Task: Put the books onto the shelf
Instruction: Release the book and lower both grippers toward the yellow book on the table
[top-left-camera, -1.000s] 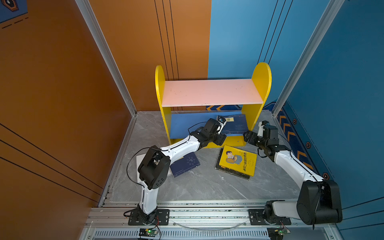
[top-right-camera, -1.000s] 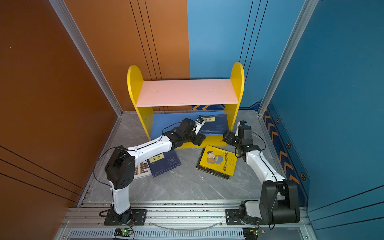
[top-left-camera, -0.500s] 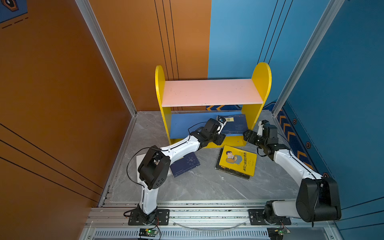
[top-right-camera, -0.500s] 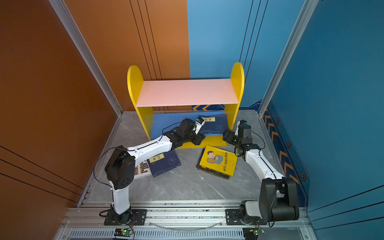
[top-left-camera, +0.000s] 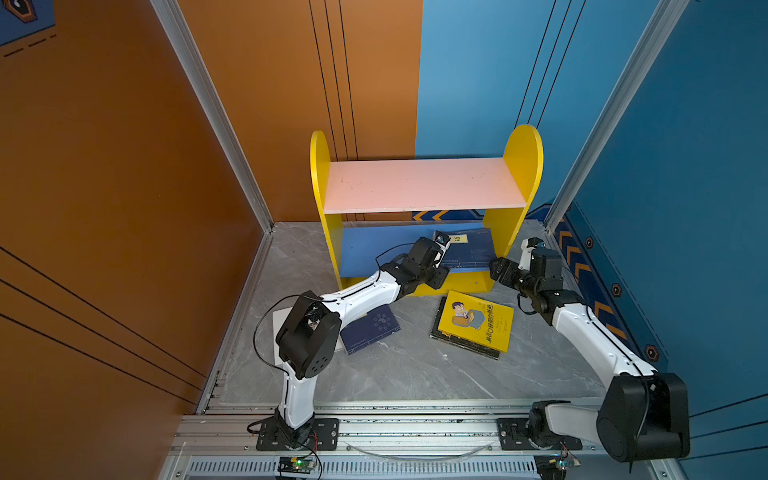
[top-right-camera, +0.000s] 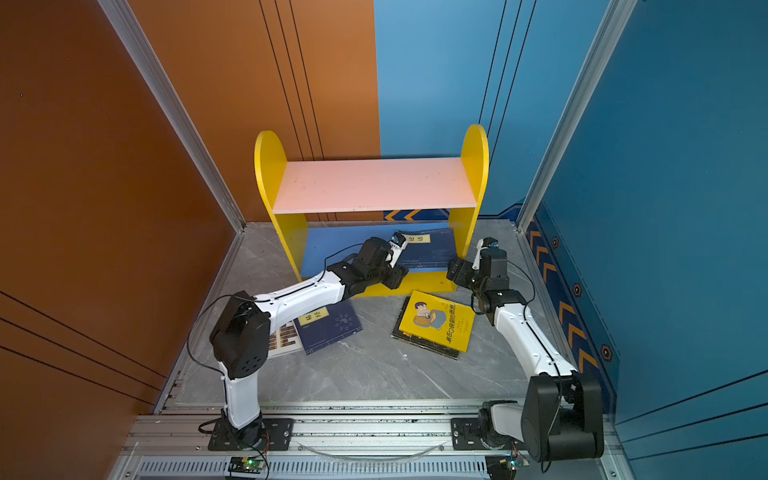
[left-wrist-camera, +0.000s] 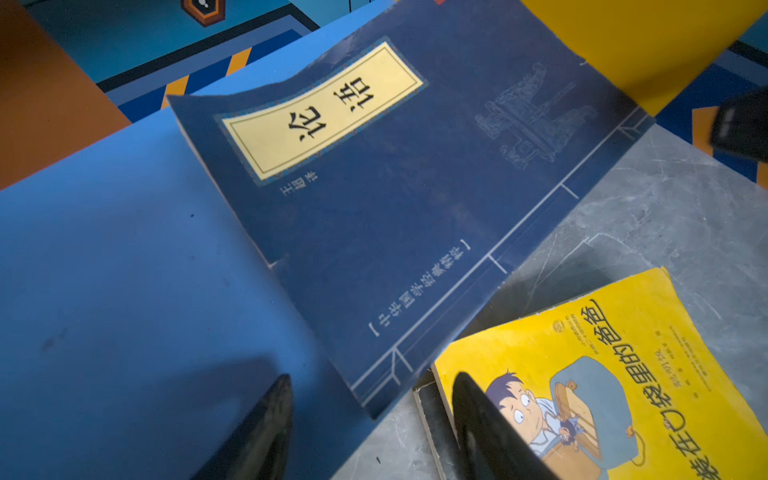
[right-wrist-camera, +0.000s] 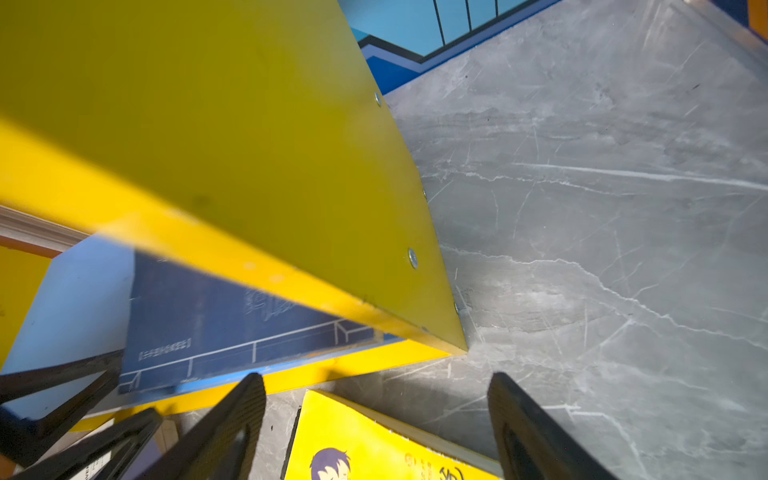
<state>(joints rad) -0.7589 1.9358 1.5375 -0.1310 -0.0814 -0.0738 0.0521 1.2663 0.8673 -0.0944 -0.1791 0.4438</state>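
One navy book (top-left-camera: 471, 251) lies flat, cover up, on the blue lower board (top-left-camera: 374, 253) of the shelf (top-left-camera: 424, 185), at its right end beside the yellow side panel (top-left-camera: 505, 232). Its long axis runs along the board. The yellow title label (left-wrist-camera: 320, 112) sits toward the back and the stitched edge faces the front.

The left gripper (left-wrist-camera: 372, 378) hangs over the book's front left corner, jaws apart with nothing clamped. The right gripper (right-wrist-camera: 376, 378) hovers by the side panel's front edge, jaws spread wide and empty.

On the grey floor (top-left-camera: 395, 374) in front, a yellow book (top-left-camera: 478, 322) lies askew on a black book (top-left-camera: 465, 345). Further left, a second navy book (top-right-camera: 332, 326) overlaps a white book (top-right-camera: 284, 340), both partly under the left arm.
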